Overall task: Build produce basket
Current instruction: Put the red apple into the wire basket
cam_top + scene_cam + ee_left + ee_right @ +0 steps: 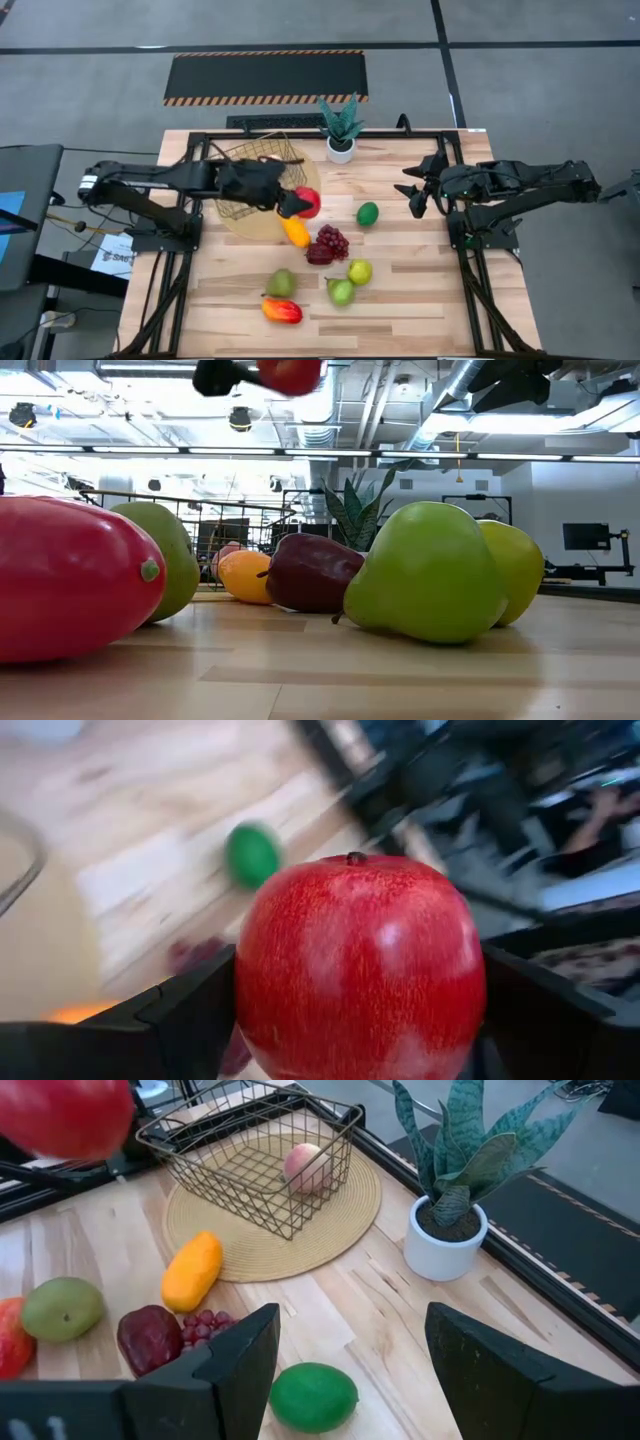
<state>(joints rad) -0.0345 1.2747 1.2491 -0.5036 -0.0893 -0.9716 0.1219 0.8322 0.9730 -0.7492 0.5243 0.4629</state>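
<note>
The left gripper (297, 204) is clamping a glossy red toy apple (308, 201) in the air, just beside the gold wire-grid basket (256, 170) that is sitting on a round woven mat (330, 1220). The right gripper (414, 190) is waiting, jaws spread, holding nothing, near the green lime (368, 213).

Bright, even indoor light fills every view. In the low view, long ceiling light strips (300, 452) glow across the upper frame and wash out the room behind; the nearest red fruit (70, 575) at the left edge bulges large and soft. The left wrist view is smeared with motion blur around a fairly sharp red apple (360, 965), which carries pale highlights. The high view is crisp, with faint, short shadows on the wooden table (420, 290). The right wrist view is clear, its upper left corner blurred.
</note>
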